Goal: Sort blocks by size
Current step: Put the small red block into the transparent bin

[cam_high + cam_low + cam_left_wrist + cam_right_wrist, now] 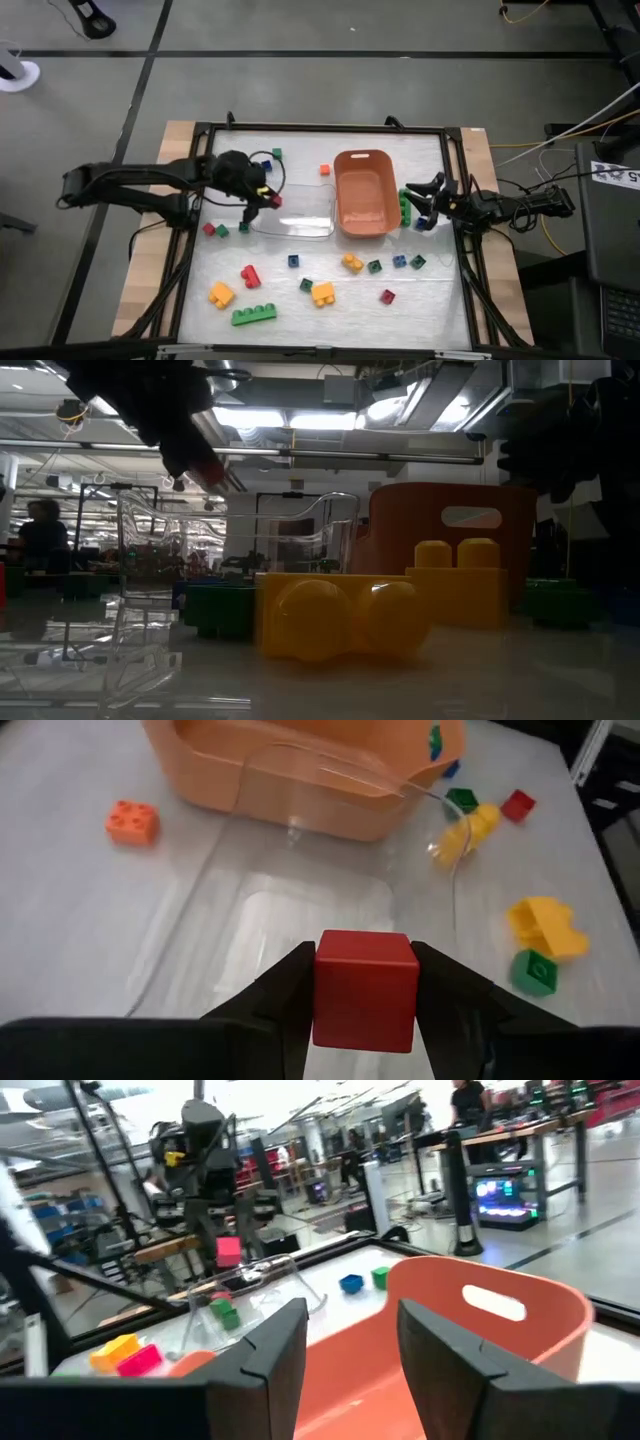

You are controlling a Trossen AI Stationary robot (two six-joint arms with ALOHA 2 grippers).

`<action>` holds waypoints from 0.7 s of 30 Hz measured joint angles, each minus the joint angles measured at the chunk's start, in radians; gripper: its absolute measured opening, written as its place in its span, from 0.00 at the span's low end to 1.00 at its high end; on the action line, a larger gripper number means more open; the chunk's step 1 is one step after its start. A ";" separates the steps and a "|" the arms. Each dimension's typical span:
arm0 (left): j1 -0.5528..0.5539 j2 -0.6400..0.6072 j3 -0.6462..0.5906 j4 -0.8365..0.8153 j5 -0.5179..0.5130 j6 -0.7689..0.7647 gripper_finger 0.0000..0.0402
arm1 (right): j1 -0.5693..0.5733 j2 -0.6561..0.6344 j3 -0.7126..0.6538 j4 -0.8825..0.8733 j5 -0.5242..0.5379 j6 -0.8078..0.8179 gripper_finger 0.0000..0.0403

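Note:
My left gripper (268, 197) is shut on a small red cube (365, 988) above the left end of the clear plastic tray (295, 212); the cube also shows in the low view (205, 466). My right gripper (425, 197) is open and empty at the right side of the orange bin (363, 192); its fingers (275, 1350) point at the bin's wall (470, 1340). Several blocks lie flat on the table, among them a long green brick (254, 314), yellow bricks (323, 293) and an orange brick (132, 821). My left gripper pinches the red cube by two opposite side faces (322, 990) between its two fingers. The fingers slant down from the table's left side. The cube is lifted clear, above the clear tray's floor (300, 910), and is tilted with the fingers.
A green block (405, 205) and a blue one (425, 222) lie beside the bin under my right gripper. Red and green cubes (214, 230) lie left of the tray. A black frame (320, 128) edges the white mat. A big yellow brick (340, 615) stands near the low camera.

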 joint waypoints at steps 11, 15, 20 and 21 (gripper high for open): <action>-0.069 0.186 0.000 0.114 -0.088 -0.060 0.34 | 0.000 0.006 0.138 -0.154 -0.097 0.000 0.39; -0.070 0.214 0.000 0.126 -0.088 -0.020 0.34 | 0.000 0.007 0.195 -0.245 -0.097 0.000 0.39; -0.095 0.249 0.000 0.166 -0.133 -0.052 0.34 | 0.000 0.007 0.265 -0.354 -0.107 0.001 0.39; -0.104 0.256 0.000 0.179 -0.150 -0.059 0.35 | 0.000 0.007 0.277 -0.372 -0.112 0.000 0.39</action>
